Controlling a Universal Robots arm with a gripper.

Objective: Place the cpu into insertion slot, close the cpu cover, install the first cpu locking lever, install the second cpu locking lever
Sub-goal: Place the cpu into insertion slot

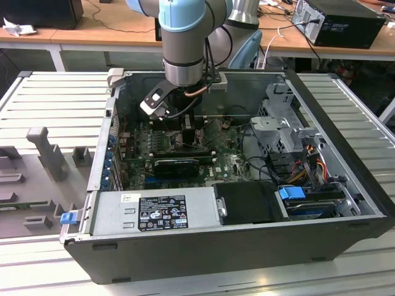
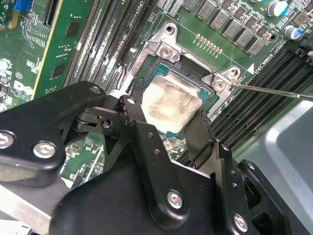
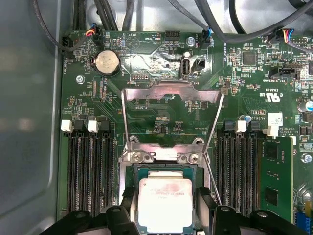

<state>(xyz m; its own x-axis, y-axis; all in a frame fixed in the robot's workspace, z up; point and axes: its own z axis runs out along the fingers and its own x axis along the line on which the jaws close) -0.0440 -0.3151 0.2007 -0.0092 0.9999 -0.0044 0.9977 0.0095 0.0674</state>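
Observation:
The cpu [image 2: 171, 103] is a pale silver square chip; it lies level in the insertion slot [image 2: 191, 73], whose silver rim and dark inside show around it. My gripper [image 2: 166, 115] has a black finger [image 2: 133, 113] against each side of the chip, shut on its edges. In the first wrist view the cpu [image 3: 165, 198] sits between the same fingers [image 3: 204, 208]. The cpu cover [image 3: 171, 93] stands swung open beyond the slot, a silver frame with a window. A thin locking lever [image 3: 215, 129] runs beside it, free. In the exterior view the gripper [image 1: 187, 137] is low over the motherboard.
Long black memory slots [image 3: 90, 171] flank the socket on both sides. A green card [image 3: 278, 174] stands near one bank. Cables [image 3: 230, 22] hang along the board's far edge. The case wall [image 1: 333, 123] and drive cage [image 1: 284, 129] lie toward the exterior view's right.

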